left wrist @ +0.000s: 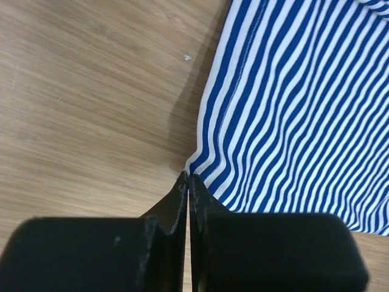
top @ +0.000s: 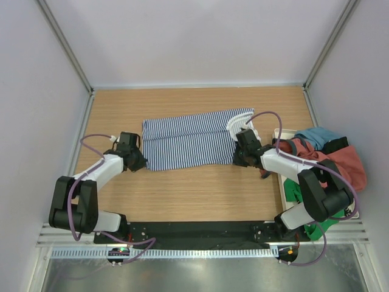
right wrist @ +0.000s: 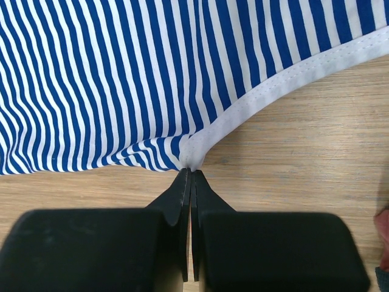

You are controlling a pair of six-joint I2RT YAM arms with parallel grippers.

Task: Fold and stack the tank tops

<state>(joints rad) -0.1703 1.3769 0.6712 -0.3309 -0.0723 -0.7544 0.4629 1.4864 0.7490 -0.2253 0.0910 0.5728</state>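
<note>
Pale wood is covering the table, which is sitting inside plain white walls. The striped tank top is lying folded into a long band across the middle of the table, towards the far side, running left to right.

The left gripper is clenching the band's near left corner. In the left wrist view its black fingers are pressing together with only a hairline between them, and the cloth's corner is running straight into their tips. The right gripper is pinching the near right corner in the same way. Its fingers are meeting at the point where the white trim is ending, and the cloth is puckering slightly there.

The top camera alone is showing both arms at once, one at each end of the striped band. It is also showing the rust-red tank top, which is lying crumpled in a white bin at the right edge of the table, heaped with a teal garment, a black one and a green one.

The wrist cameras are giving what the top one is not: the closed fingertips, the stitching along the trim, and a shadow under the cloth's left edge, which is standing a little off the wood
</note>
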